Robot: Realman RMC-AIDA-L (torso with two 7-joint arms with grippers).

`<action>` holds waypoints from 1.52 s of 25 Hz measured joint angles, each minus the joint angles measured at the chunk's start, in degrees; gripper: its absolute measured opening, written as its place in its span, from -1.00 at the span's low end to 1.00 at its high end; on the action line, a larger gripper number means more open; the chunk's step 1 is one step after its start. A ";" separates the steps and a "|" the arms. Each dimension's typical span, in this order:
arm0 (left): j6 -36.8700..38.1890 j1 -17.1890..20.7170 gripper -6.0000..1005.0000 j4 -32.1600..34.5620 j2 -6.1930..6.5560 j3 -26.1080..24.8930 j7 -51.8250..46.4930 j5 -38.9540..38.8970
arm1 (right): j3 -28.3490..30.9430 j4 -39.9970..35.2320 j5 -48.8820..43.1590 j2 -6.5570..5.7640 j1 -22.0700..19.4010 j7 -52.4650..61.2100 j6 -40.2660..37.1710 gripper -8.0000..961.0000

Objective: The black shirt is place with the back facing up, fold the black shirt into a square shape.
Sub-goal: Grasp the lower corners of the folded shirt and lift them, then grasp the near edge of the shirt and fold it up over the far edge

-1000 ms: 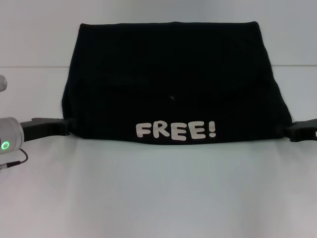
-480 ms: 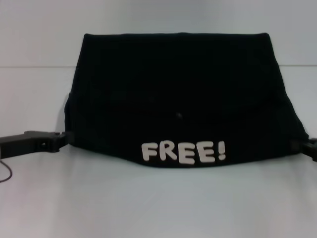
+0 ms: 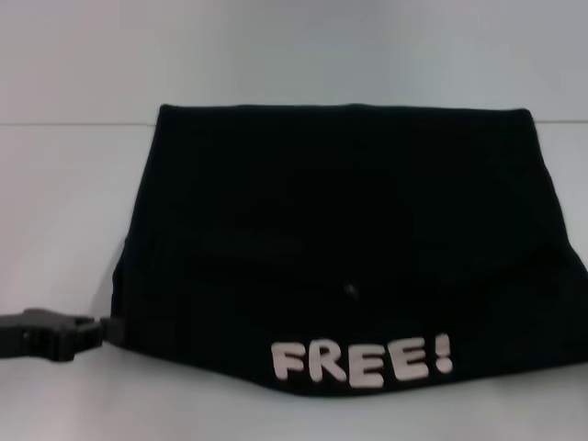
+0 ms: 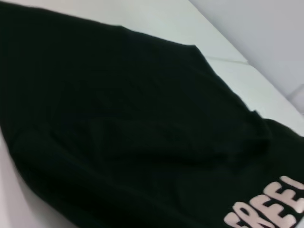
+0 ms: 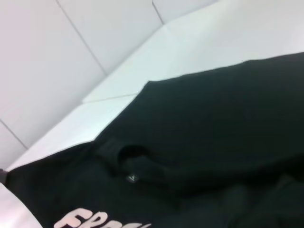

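We have the black shirt (image 3: 340, 248) spread over the white table (image 3: 55, 184), folded over on itself so the "FREE!" print (image 3: 361, 360) shows along the shirt's near edge, right way up to the head camera. Left gripper (image 3: 101, 331) is at the shirt's near-left corner, touching the fabric; looks like it's pinching that corner, but we can't tell from these views whether the fingers are together on cloth or just beside it. Right gripper isn't visible in the head view, presumably past the shirt's near-right corner, out of frame. Neither wrist view shows its own fingers, only black cloth, the lettering and the table. Handling: we judge the shirt light, limp, no stiffness. It will sag and drape between two held points and wrinkle if dragged, though the table looks smooth enough to slide on. Not fragile. Best hold is at corners or hem edges, both sides level, so the fold line stays straight. The neck opening (image 5: 133, 154) shows in the right wrist view, near the print. No containers here, nothing to load or empty.
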 joint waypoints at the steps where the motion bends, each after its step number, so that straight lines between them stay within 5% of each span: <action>1: 1.42 0.14 -0.99 0.11 0.11 -0.66 0.07 0.40 | 0.42 -0.39 -0.06 -0.03 -0.89 0.00 -1.14 -0.82; 10: 13.65 2.56 -0.99 0.68 0.43 -2.63 0.69 2.71 | 2.55 -1.48 -0.64 -0.20 -6.55 -2.44 -8.02 -0.82; 21: 15.38 3.21 -0.99 0.63 0.25 -2.47 0.45 5.44 | 6.80 -1.88 -2.69 -0.21 -9.00 -5.03 -13.45 -0.82; 28: 11.45 -2.88 -0.99 -2.22 1.79 -2.33 0.61 3.10 | 11.93 -1.67 -2.36 -0.07 -4.38 -5.07 -9.94 -0.82; 34: -3.25 -11.70 -0.99 -12.59 5.67 -2.33 -0.25 2.17 | 14.65 -1.23 -2.22 -1.12 2.42 -1.91 -4.47 -0.82; 38: -11.28 -15.17 -0.99 -15.81 6.25 -1.79 -0.35 1.97 | 14.11 -0.34 -2.38 -1.14 7.26 0.51 2.03 -0.82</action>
